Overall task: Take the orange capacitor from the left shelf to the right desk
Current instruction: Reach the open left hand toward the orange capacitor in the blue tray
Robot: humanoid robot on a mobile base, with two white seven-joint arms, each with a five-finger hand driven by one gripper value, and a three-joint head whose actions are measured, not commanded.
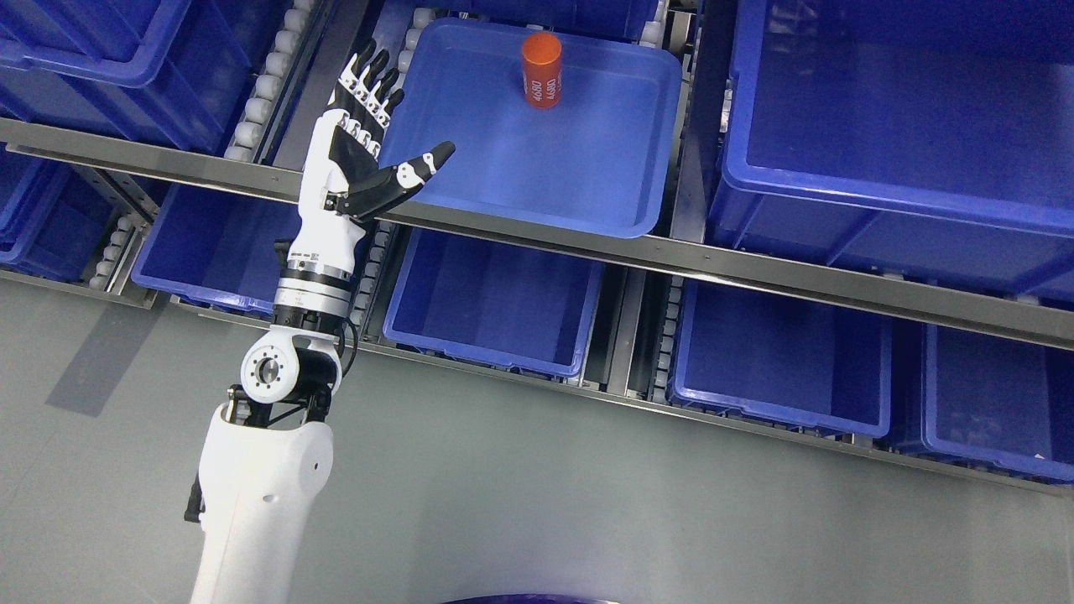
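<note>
The orange cylindrical capacitor (541,70) is seen upright in the head view, with white digits printed down its side. It stands on the floor of a shallow blue plastic tray (587,180), near the tray's far edge and well apart from its side walls. The tray is carried on the upper level of a metal shelf (537,237), whose grey front rail is crossed diagonally through the picture. Rows of white rollers (267,80) are visible beside the tray.

The left robot hand (369,138), white with black finger segments, is raised at the tray's left rim on an arm entering from the lower left. Its four fingers (373,75) are held straight and close together, pointing up the picture, while the thumb (419,168) is stretched out to the right over the tray's near left corner. The hand is spread and nothing is held in it. It is well apart from the capacitor.

Deep blue plastic bins (889,126) are placed to the right and left on the same level, and further blue bins (495,302) are set on the level below. A grey floor (587,503) is seen beneath.
</note>
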